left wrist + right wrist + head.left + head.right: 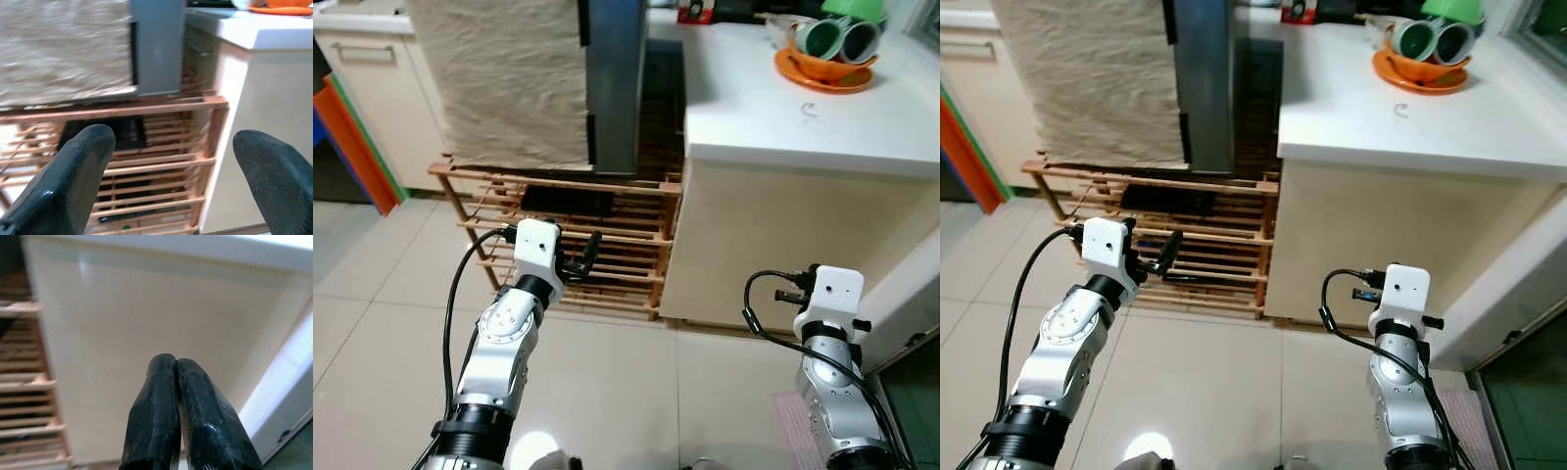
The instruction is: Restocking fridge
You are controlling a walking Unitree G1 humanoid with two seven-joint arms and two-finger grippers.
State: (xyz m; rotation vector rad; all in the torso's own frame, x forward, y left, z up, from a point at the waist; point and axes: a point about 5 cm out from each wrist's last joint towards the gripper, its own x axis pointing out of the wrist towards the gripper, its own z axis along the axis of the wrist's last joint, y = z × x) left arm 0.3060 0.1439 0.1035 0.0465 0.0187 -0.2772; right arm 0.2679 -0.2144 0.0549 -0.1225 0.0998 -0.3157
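while nothing is in either gripper, the robot stands on the tiled floor (pixel 607 392) facing a low wooden slatted rack (pixel 597 250), both arms raised in front of it. furthest left is a cream cabinet (pixel 386 98) with something orange leaning against it (pixel 357 147). next comes a beige cloth (pixel 504 78) hanging above the rack's top, and beside it a grey upright panel (pixel 615 83), which i take for the edge of the fridge, though i can't be sure. the left gripper (pixel 585 257) is held level in front of the rack, fingers spread wide apart, as if ready to take hold of something. moving right, a white counter (pixel 783 108) carries an orange dish (pixel 822 70) with two green-lined cups lying on their sides in it. the right gripper (pixel 178 396) is below the counter's edge, pointing at its cream side panel, fingers pressed together and empty, probably just parked. no groceries to restock are anywhere i can see, so i'd judge the job is at the approach stage.
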